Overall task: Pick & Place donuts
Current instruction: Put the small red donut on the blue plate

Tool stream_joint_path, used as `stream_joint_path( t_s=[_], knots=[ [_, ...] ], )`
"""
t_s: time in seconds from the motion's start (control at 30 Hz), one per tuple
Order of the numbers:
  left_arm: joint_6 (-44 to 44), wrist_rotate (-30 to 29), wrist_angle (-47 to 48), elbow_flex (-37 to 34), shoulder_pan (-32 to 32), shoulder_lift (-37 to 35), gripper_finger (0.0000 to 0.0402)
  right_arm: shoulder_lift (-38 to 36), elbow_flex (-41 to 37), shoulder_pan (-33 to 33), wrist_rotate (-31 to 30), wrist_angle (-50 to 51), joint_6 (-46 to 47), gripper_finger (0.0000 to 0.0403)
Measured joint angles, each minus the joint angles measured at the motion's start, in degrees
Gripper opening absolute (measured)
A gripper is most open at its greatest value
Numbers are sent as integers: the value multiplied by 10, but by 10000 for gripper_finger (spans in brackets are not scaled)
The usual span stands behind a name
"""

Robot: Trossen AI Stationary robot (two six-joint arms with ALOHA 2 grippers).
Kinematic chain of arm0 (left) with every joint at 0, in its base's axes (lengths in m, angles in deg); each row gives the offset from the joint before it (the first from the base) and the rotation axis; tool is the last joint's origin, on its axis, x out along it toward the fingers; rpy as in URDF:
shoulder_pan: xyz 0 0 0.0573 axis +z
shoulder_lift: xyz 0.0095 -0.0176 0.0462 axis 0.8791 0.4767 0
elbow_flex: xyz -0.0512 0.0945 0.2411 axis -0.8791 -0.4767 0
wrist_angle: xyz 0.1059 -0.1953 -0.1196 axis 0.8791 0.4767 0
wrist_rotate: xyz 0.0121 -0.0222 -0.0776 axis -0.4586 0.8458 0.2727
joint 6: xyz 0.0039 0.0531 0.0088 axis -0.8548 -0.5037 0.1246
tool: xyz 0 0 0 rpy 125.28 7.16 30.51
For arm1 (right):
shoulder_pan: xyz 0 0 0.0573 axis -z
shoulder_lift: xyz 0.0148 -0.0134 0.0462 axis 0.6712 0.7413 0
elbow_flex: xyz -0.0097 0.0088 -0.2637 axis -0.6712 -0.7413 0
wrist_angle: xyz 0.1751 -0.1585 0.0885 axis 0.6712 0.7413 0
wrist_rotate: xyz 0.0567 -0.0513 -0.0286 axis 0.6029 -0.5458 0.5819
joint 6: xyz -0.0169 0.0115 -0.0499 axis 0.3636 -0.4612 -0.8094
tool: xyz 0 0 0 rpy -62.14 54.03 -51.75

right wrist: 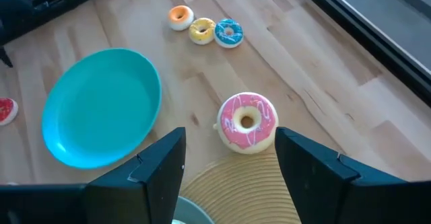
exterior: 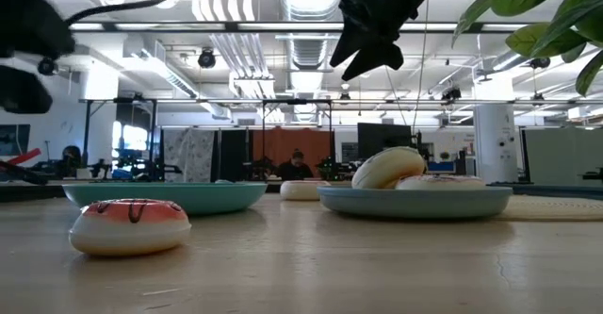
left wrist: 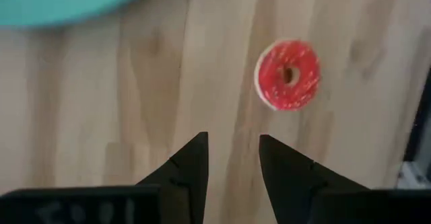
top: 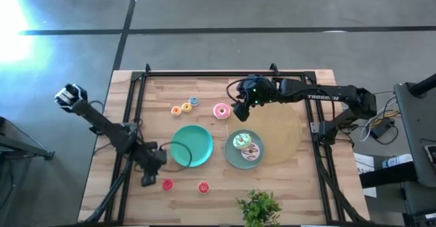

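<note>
R gripper (top: 240, 111) above pink donut (top: 221, 110), L gripper (top: 150, 174) near red donut (top: 167, 183)

R gripper hangs over the table w/ fingers half open, nothing held; pink donut lies just beside the tan disc (top: 283, 137). L gripper is low by the table edge, fingers slightly apart, empty. Green donut (top: 240, 141) and white donut (top: 249, 152) lie on one teal plate (top: 231, 155); other teal plate (top: 191, 145) holds nothing. Orange (top: 176, 110), yellow (top: 186, 107), blue (top: 193, 101) tiny donuts in a row; second red one (top: 203, 187) near front edge

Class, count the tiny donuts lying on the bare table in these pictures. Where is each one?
5: orange donut, yellow donut and blue donut clustered beyond the empty teal plate; two red donuts at the near edge.
</note>
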Motion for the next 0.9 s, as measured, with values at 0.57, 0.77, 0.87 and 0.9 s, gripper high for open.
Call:
stream_joint_path(
  t_s=[0.57,0.77,0.87,0.9],
  knots=[
    [110,-63,-171,5,-51,127,106,0,-12,0,-1,-1,-5,219],
    [116,-62,-176,5,-51,167,106,0,-12,0,-13,0,-9,219],
    [126,-62,-178,5,-51,182,104,0,-12,0,-15,-1,-9,219],
    [127,-59,-178,5,-51,187,99,0,-12,0,-16,-1,-10,219]
  ],
)
